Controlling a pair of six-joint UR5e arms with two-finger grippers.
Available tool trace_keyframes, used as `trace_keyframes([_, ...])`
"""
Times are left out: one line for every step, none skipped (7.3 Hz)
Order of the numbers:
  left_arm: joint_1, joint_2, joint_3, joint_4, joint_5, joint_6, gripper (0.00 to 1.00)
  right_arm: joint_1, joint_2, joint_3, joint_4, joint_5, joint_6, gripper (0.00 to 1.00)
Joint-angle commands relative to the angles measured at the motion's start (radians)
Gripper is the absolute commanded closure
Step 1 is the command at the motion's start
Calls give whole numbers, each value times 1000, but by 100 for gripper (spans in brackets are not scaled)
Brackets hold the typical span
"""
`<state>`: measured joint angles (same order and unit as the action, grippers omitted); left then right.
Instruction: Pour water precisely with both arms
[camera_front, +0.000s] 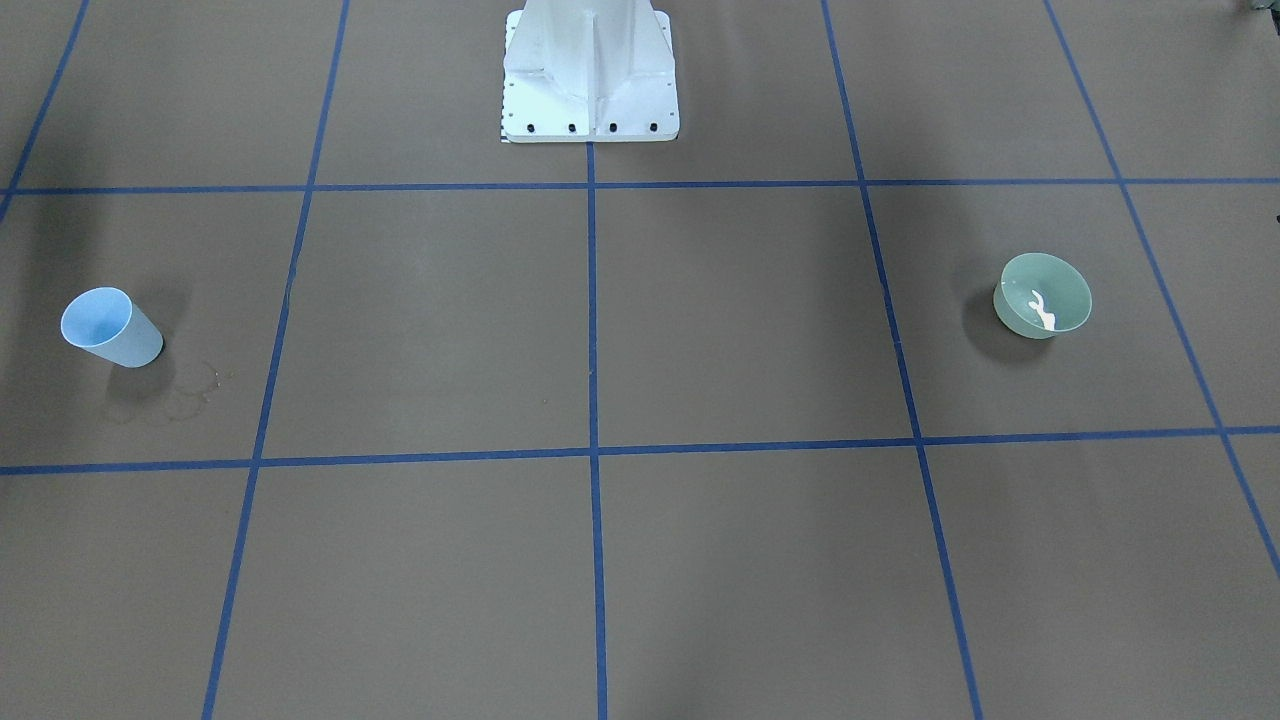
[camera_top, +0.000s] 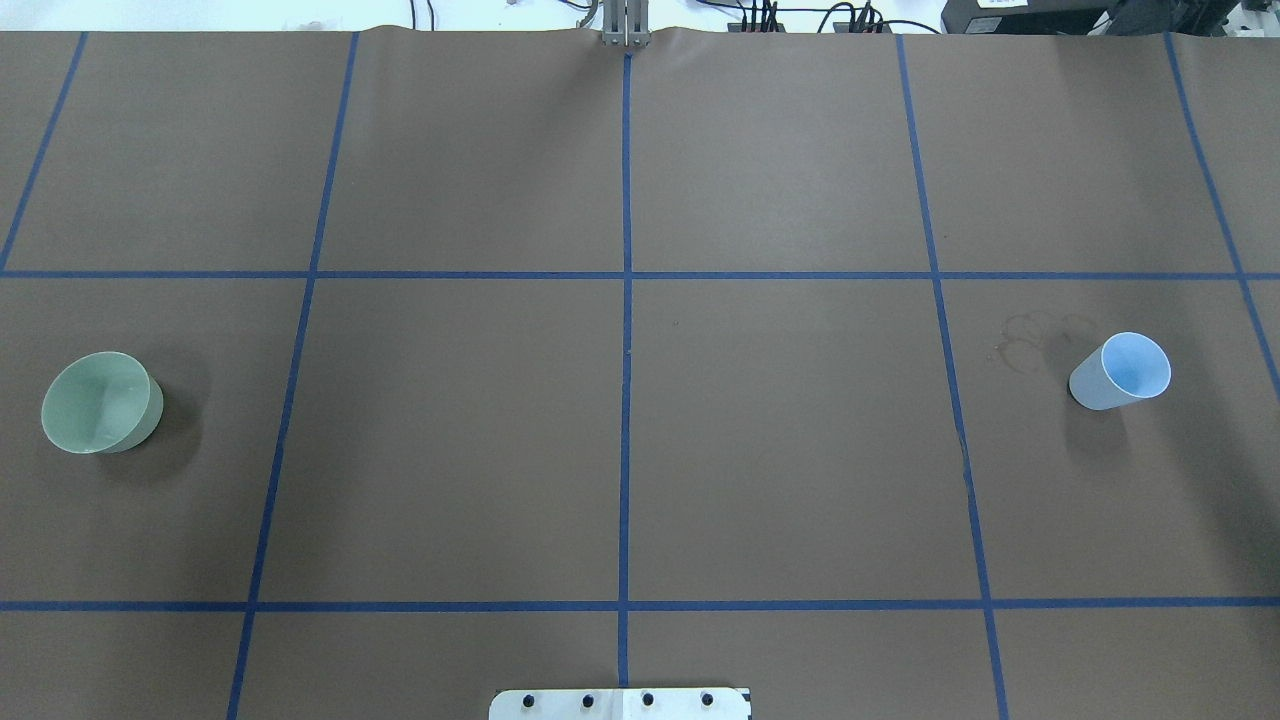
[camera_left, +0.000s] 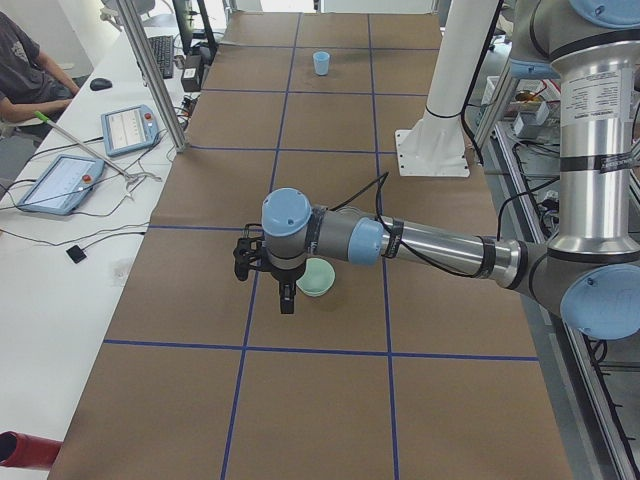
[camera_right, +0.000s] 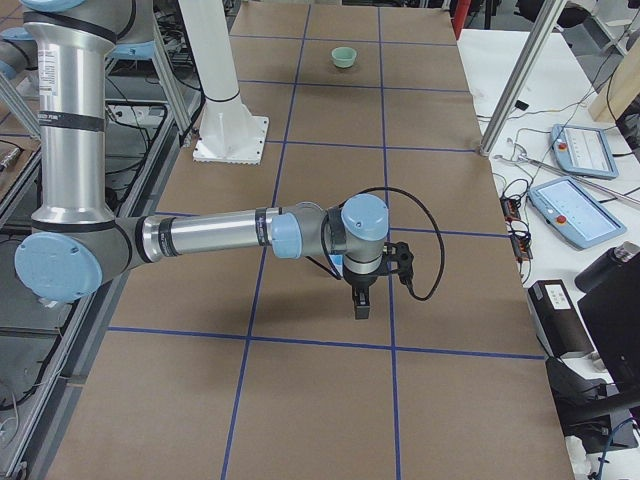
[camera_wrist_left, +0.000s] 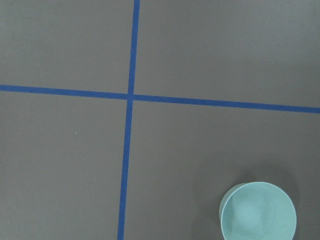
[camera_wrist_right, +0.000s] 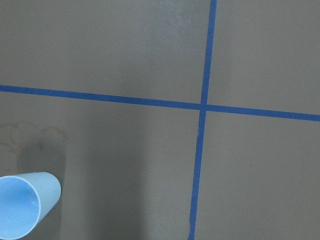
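Only the front-facing view catches the water (camera_front: 1041, 312) glinting in the pale green round bowl (camera_front: 1062, 283) near my left gripper (camera_left: 287, 300). How wide it or my right gripper (camera_right: 361, 303) stands, I cannot tell.

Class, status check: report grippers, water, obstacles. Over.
Left gripper near green bowl, right gripper near blue cup; jaws unreadable. Glint in bowl, likely water. No obstacles seen.

- The water (camera_front: 1041, 311) is glinting white in the green bowl (camera_front: 1060, 285), near the left end of the table (camera_front: 700, 330).
- The left arm (camera_left: 440, 245) and the right arm (camera_right: 210, 235) are stretching level above opposite ends.
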<state>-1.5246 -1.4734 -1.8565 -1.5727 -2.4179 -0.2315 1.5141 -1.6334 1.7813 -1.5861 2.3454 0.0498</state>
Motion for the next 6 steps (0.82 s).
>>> trace_keyframes([1, -5, 3, -7, -1, 0, 0, 0, 1, 1, 2, 3, -1, 0])
trace_keyframes([1, -5, 5, -9, -1, 0, 0, -14, -5, 1, 35, -6, -1, 0])
trace_keyframes([1, -5, -1, -6, 0, 0, 0, -15, -26, -12, 98, -8, 1, 0])
trace_keyframes([3, -4, 2, -9, 3, 3, 0, -15, -31, 0, 98, 5, -1, 0])
trace_keyframes([3, -4, 3, -9, 9, 4, 0, -15, -34, 0, 92, 5, -1, 0])
trace_keyframes([4, -4, 20, -9, 10, 6, 0, -15, -28, -5, 91, 6, -1, 0])
